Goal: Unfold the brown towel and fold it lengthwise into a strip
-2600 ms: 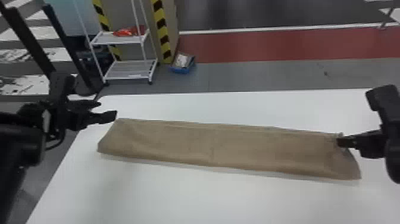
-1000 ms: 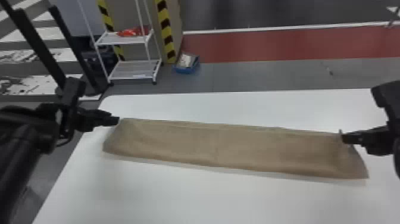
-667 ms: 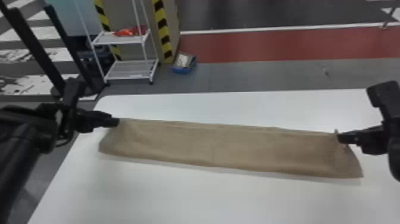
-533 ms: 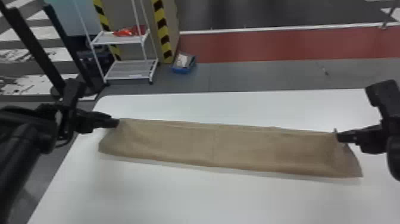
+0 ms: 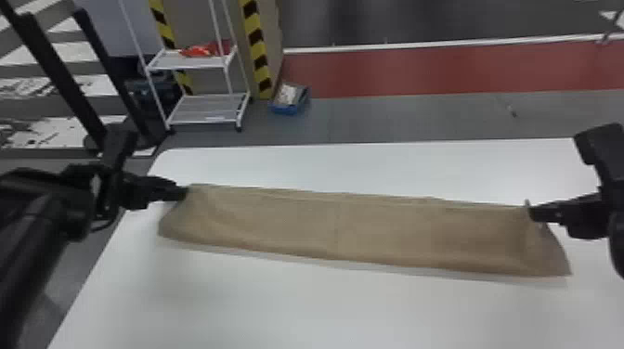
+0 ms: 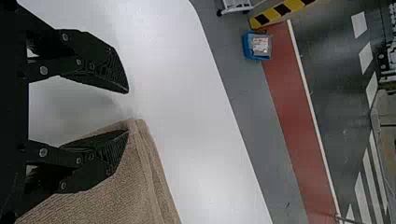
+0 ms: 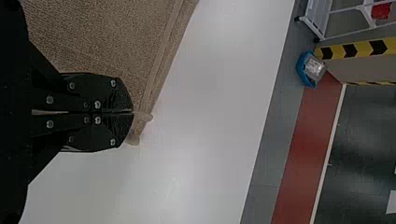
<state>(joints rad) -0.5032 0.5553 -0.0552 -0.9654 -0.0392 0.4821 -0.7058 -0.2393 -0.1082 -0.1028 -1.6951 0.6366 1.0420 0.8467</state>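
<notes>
No readable words or numbers.
A pale label (image 5: 220,119) on the lower shelf of the cart (image 5: 172,121) and the print on the packet (image 6: 260,46) in the blue bin (image 5: 284,110) are too small to make out. The only clear warning marks are slanted black and yellow hazard stripes (image 5: 256,42), running up the edges of the pillar (image 5: 199,23) behind the cart; the wrist views show such stripes too, with no lettering legible on them.
</notes>
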